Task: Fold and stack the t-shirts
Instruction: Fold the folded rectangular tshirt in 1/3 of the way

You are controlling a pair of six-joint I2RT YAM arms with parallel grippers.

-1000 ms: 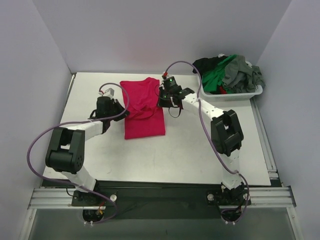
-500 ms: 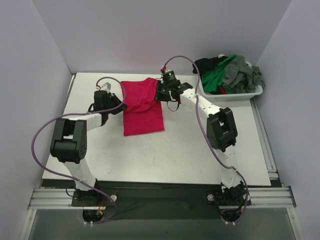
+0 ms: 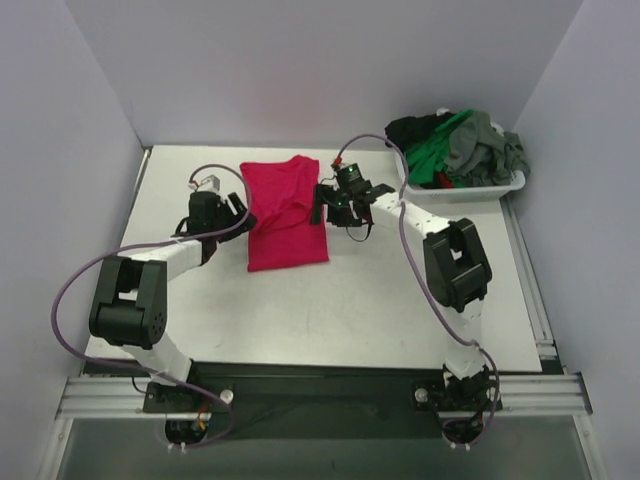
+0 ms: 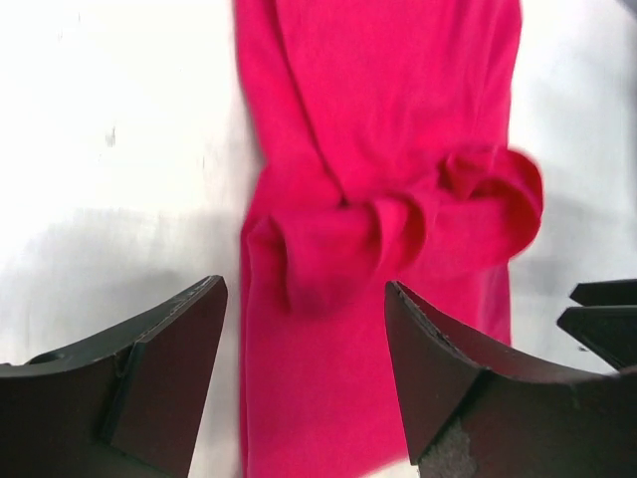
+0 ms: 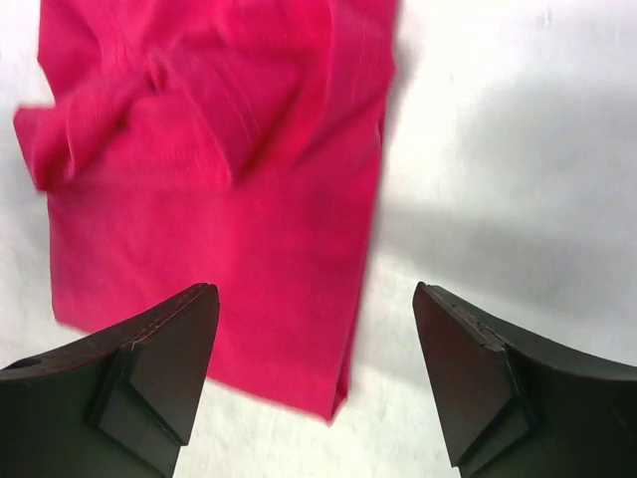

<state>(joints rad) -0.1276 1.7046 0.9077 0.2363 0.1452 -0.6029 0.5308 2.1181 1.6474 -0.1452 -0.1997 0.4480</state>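
Observation:
The crimson-red t-shirt (image 3: 287, 215) lies on the white table as a narrow folded strip, with a bunched fold across its middle (image 4: 398, 229). My left gripper (image 3: 238, 212) is at the shirt's left edge, open and holding nothing; in the left wrist view its jaws (image 4: 304, 289) straddle the cloth's edge. At the shirt's right edge my right gripper (image 3: 325, 205) is open and empty too, its jaws (image 5: 317, 289) above the near corner of the shirt (image 5: 219, 199). Green (image 3: 430, 155), grey (image 3: 485, 145) and black (image 3: 408, 127) t-shirts are heaped in the basket.
A white plastic basket (image 3: 462, 188) stands at the table's back right corner. Grey walls close in the table at the back and on both sides. The table (image 3: 350, 300) shows bare white in front of the red shirt.
Both grippers went from shut on the red shirt's edges to open. The cloth has dropped onto the table, and both grippers have drawn back a little from it.

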